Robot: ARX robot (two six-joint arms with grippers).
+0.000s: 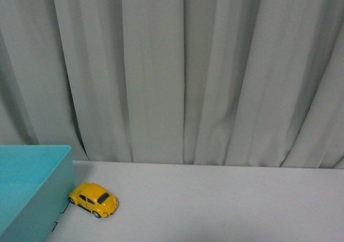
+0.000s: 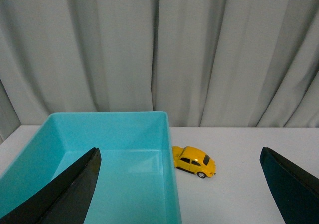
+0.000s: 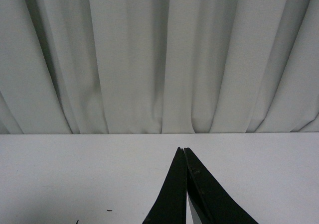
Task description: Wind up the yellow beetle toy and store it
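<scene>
Just beside the teal bin (image 1: 60, 191), the yellow beetle toy (image 1: 93, 199) stands on its wheels on the white table (image 1: 226, 210), slewed at an angle, with one end up against the bin's outer wall (whether it touches the wall, you cannot tell from any view). On the toy's other side, bare tabletop runs wide to your right, so that flank is open. The bin closes off the left, and the grey curtain (image 1: 161, 64) hangs in folds along the table's far edge behind both.

From the left wrist view, the left gripper (image 2: 179, 150) hangs with its jaws spread wide, and its dark fingers (image 2: 75, 191) frame the scene. The bin (image 2: 109, 115) lies below the gap and the toy (image 2: 194, 161) sits just past its right wall on the table (image 2: 239, 189). One finger masks part of the bin's inside, and both fingers are cut off by the picture's edge.

The right gripper (image 3: 183, 152) has its two black fingers pressed together at the tips with nothing between them. It sits over plain table (image 3: 75, 174), with the curtain (image 3: 149, 59) beyond.

The front view crops the bin at its left and lower edges, so its full extent is hidden from you. A few dark specks on the table by the bin's lower corner are too small to identify.
</scene>
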